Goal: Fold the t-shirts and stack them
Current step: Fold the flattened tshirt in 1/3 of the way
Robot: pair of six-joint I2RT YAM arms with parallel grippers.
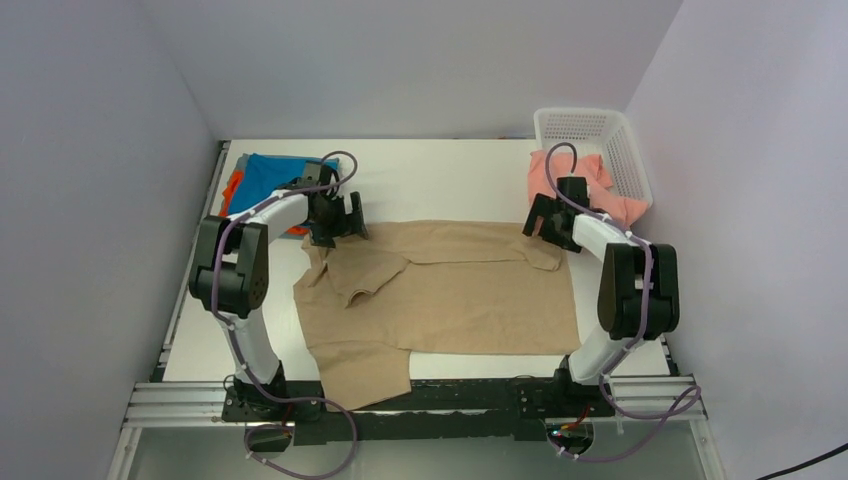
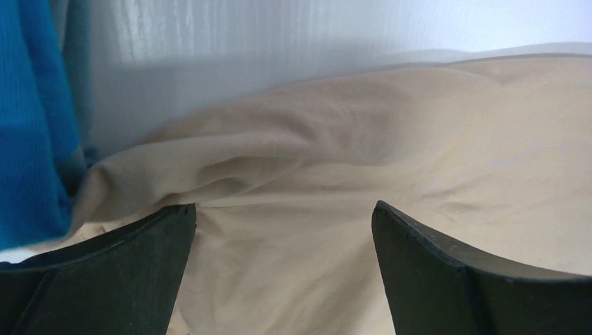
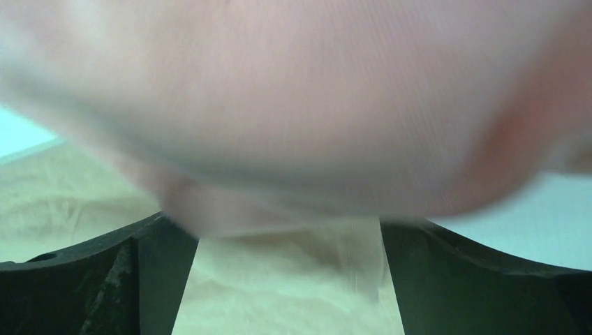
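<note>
Left end effector hung with its fingers apart over the far left corner of the tan t-shirt, gripping nothing; the right end effector, fingers likewise apart and empty, sat at the far right corner. That shirt lay spread across the middle of the desk, rumpled at the left sleeve, its near left part lying over the near edge. With the pink t-shirt spilling from the basket and crowding the right fingers, a pinch there could snag it too. Just beside the left fingers, the blue t-shirt posed the same risk, and an uneven lift might drag the tan cloth askew
</note>
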